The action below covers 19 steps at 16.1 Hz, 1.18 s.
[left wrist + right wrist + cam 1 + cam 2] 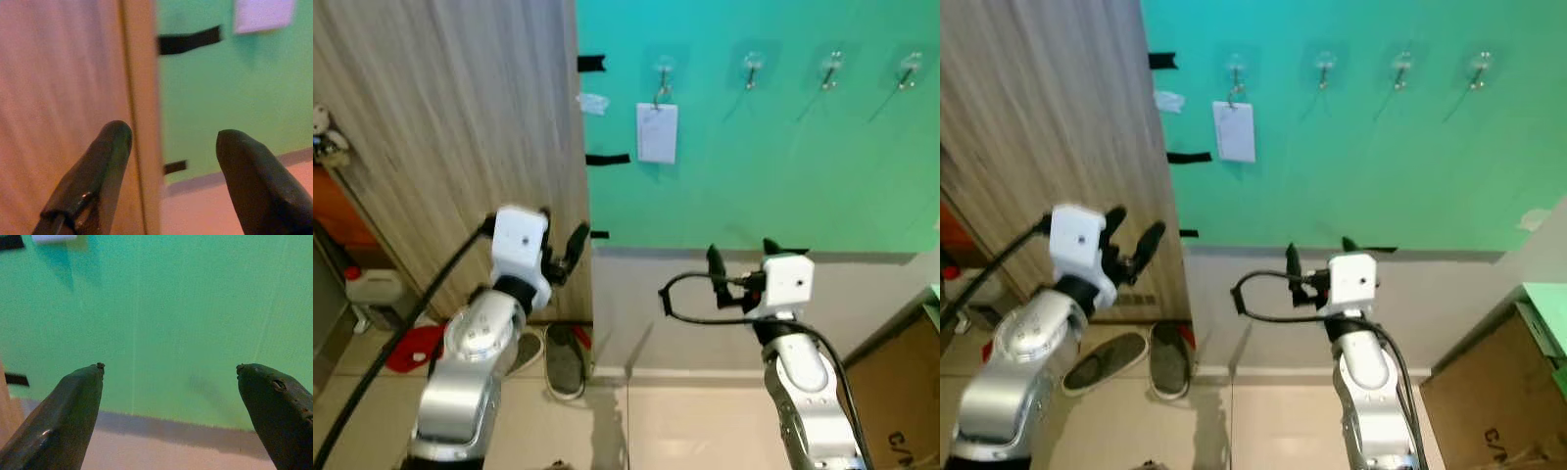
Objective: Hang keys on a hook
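Green wall (pixel 754 176) fills the upper right of the left eye view, with a wood-grain panel (pixel 440 127) covering the upper left. Four clear hooks run along the top of the wall; the leftmost hook (pixel 663 73) carries a white card (pixel 657 132), while the other hooks (pixel 753 69) hang bare. Whether keys hang with the card is too small to tell. Black tape strips (pixel 606 159) sit near the panel's edge. At lower left the left gripper (pixel 560 250) is raised before the panel, its fingers spread and empty. At lower centre the right gripper (pixel 744 257) points toward the wall, fingers parted, holding nothing. Shoes (pixel 565 358) lie on the floor at the bottom between the arms, and a cardboard box (pixel 901 392) sits at lower right.

In the right eye view the same scene appears, the card (pixel 1234 130) at upper centre.

In the left wrist view, two black fingers (pixel 98 171) stand apart, framing the panel edge and tape.

In the right wrist view, widely parted fingers (pixel 68 416) face the green wall.
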### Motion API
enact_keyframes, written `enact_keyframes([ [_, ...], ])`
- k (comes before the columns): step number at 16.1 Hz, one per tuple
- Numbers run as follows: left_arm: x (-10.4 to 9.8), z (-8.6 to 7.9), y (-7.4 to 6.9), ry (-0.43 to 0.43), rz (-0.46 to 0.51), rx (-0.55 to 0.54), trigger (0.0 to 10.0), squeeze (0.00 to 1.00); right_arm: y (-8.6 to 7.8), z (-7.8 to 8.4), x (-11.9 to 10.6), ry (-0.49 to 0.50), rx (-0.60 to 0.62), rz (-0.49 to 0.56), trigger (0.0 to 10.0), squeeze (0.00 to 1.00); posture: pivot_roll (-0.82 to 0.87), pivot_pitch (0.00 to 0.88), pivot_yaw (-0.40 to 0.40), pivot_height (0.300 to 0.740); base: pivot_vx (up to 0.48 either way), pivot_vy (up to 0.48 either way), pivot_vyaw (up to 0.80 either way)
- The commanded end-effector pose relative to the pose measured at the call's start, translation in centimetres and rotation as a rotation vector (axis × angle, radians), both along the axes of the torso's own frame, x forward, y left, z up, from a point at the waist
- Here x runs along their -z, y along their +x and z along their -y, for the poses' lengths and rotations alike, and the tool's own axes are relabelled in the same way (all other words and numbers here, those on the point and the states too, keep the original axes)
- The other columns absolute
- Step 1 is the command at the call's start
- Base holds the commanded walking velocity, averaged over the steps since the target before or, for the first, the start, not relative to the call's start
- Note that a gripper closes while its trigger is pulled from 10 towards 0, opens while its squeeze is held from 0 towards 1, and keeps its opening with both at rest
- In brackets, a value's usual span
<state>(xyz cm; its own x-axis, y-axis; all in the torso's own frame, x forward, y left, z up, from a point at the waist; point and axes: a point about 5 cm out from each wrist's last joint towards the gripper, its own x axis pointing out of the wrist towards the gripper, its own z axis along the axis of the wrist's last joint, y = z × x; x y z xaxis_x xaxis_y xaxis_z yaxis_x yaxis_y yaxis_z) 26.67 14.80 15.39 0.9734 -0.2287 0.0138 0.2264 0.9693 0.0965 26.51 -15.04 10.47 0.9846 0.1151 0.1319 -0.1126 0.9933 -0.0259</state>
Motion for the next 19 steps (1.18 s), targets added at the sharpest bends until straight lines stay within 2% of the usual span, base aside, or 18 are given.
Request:
enact_keyframes([
  [1,1.0,-0.8,-0.3,0.019,-0.005,-0.078,10.0,1.0,-0.1,1.0,-0.3,0.032,0.053,0.009,10.0,0.0,0.02,0.0,-0.019,0.74,0.0,0.0,0.0],
  [3,4.5,-2.5,-2.4,0.103,-0.087,-0.202,10.0,1.0,-0.4,2.2,0.1,0.057,0.114,-0.011,10.0,0.0,0.01,0.0,-0.016,0.74,0.0,0.0,0.0],
  [4,5.1,-2.6,-3.0,0.11,-0.102,-0.199,10.0,1.0,-0.4,2.4,0.3,0.052,0.106,-0.019,10.0,0.0,0.01,0.0,-0.014,0.74,0.0,0.0,0.0],
  [5,6.3,-2.9,-4.2,0.144,-0.133,-0.187,10.0,1.0,-1.0,2.7,1.2,0.018,0.094,-0.059,10.0,0.0,0.01,0.0,-0.018,0.74,0.0,0.0,0.0],
  [7,6.7,-2.7,-4.2,0.164,-0.132,-0.163,10.0,1.0,-1.3,2.5,1.7,0.004,0.069,-0.08,10.0,0.0,0.01,0.0,-0.02,0.74,0.0,0.0,0.0],
  [8,7.6,-2.4,-3.5,0.162,-0.166,-0.136,10.0,1.0,-1.2,1.7,2.9,-0.003,0.009,-0.138,10.0,0.0,0.02,0.0,-0.022,0.74,0.0,0.0,0.0],
  [9,12.3,-1.9,-2.0,0.162,-0.395,-0.145,10.0,0.0,-1.0,1.8,8.3,-0.022,0.022,-0.414,10.0,0.0,0.04,0.0,-0.031,0.74,0.0,0.0,0.0],
  [10,13.8,-1.8,-1.7,0.157,-0.469,-0.14,10.0,0.0,-1.2,2.1,9.8,-0.018,0.04,-0.495,10.0,0.0,0.04,0.0,-0.031,0.74,0.0,0.0,0.0],
  [11,16.8,-1.3,-1.5,0.114,-0.631,-0.121,10.0,0.0,-1.3,2.6,11.8,-0.009,0.056,-0.623,10.0,0.0,0.05,0.0,-0.038,0.74,0.0,0.0,0.0],
  [12,19.2,-0.8,-2.2,0.095,-0.786,-0.104,10.0,0.0,-1.4,2.9,13.3,0.009,0.073,-0.762,10.0,0.0,0.04,0.0,-0.04,0.74,0.0,0.0,0.0],
  [13,20.2,-0.8,-2.8,0.105,-0.851,-0.113,10.0,0.0,-1.4,3.2,13.8,0.029,0.096,-0.819,10.0,0.0,0.04,0.0,-0.041,0.74,0.0,0.0,0.0],
  [14,20.8,-0.9,-3.3,0.11,-0.899,-0.128,10.0,0.0,-1.9,3.0,14.6,0.042,0.086,-0.902,10.0,0.0,0.02,0.0,-0.033,0.74,0.0,0.0,0.0],
  [16,21.6,-0.8,-4.0,0.128,-0.962,-0.123,10.0,0.0,-3.2,2.6,16.0,-0.007,0.053,-1.017,10.0,0.0,0.01,0.0,-0.021,0.74,0.0,0.0,0.0],
  [18,22.2,-0.4,-4.7,0.191,-0.998,-0.063,10.0,0.0,-4.0,2.6,16.8,-0.074,0.049,-1.068,10.0,0.0,0.0,0.0,-0.006,0.74,0.0,-0.24,-0.4],
  [19,22.2,0.2,-4.7,0.19,-0.995,-0.017,10.0,0.0,-4.1,2.6,16.8,-0.09,0.063,-1.072,10.0,0.0,-0.01,0.0,0.005,0.74,0.0,-0.48,-0.8],
])
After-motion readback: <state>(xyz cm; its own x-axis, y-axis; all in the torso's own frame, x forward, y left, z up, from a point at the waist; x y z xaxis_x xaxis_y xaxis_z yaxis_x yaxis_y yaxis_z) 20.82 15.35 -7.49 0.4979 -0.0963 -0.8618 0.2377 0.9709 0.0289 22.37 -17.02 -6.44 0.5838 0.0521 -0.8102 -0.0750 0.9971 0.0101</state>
